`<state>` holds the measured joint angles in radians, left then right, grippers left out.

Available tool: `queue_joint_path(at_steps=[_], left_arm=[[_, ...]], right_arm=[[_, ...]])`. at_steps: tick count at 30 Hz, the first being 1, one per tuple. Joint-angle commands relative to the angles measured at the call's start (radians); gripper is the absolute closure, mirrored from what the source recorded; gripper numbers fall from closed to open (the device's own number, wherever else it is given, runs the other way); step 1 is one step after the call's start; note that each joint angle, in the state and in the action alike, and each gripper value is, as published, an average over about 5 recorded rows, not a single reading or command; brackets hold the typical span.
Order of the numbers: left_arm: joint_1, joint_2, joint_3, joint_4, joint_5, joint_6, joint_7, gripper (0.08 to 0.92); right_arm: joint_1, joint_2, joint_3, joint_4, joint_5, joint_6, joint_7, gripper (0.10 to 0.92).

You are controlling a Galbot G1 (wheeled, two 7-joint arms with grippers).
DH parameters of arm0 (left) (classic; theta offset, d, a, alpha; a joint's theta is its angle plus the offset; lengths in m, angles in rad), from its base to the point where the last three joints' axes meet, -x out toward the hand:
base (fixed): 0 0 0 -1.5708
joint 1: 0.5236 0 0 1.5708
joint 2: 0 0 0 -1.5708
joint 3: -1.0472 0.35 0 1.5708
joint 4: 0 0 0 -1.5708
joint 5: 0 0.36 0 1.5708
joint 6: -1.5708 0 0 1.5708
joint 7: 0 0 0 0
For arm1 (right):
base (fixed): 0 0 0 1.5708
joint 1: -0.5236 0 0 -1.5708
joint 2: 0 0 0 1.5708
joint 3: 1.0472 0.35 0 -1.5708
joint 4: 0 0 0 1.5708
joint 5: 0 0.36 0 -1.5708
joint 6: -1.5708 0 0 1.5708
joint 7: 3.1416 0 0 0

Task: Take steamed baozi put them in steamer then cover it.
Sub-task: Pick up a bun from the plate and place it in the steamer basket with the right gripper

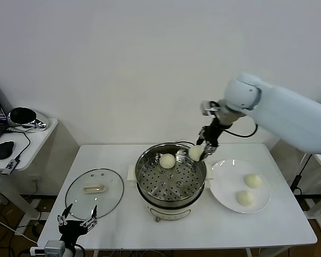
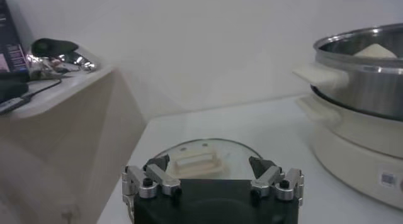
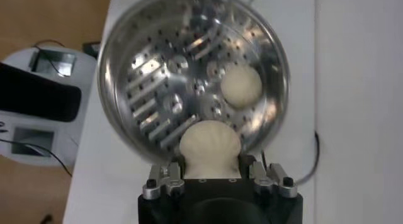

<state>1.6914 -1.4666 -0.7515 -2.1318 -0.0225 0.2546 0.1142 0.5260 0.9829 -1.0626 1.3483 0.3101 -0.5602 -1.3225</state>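
The right gripper [image 1: 199, 151] hangs over the far right rim of the steamer [image 1: 171, 180], its jaws clamped on a steamed baozi [image 3: 210, 148] that the right wrist view shows nipped between the two fingers above the perforated floor; a second baozi [image 1: 167, 160] lies inside the steamer basket toward its far side; the steamer stands at the middle of the white table [image 1: 123, 225]; two more baozi [image 1: 253, 181] rest on the white plate [image 1: 224, 188] just beside the steamer, toward the table's right edge; the cover [image 1: 94, 193], handle up, lies flat on the table near the left edge, well apart from the steamer; the left gripper [image 1: 77, 219] waits at the near left corner of the table, just beside the cover's near rim, its fingers [image 2: 154, 179] spread apart and holding nothing.
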Motion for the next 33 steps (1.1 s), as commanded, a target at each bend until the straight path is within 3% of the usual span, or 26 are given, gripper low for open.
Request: queue_joint_path(at_steps=[1, 20, 33], left_arm=[[-0.003, -0.002, -0.01, -0.011, -0.01, 0.0, 0.001, 0.177], [-0.017, -0.005, -0.011, -0.014, -0.037, 0.011, 0.003, 0.177], [-0.017, -0.005, -0.005, -0.007, -0.039, 0.01, 0.001, 0.177]], right_arm=[[0.002, 0.196, -0.047, -0.082, 0.045, -0.053, 0.006, 0.499], [-0.11, 0.464, -0.062, -0.319, -0.066, -0.056, 0.057, 0.499], [-0.144, 0.499, -0.071, -0.355, -0.111, -0.045, 0.055, 0.499]])
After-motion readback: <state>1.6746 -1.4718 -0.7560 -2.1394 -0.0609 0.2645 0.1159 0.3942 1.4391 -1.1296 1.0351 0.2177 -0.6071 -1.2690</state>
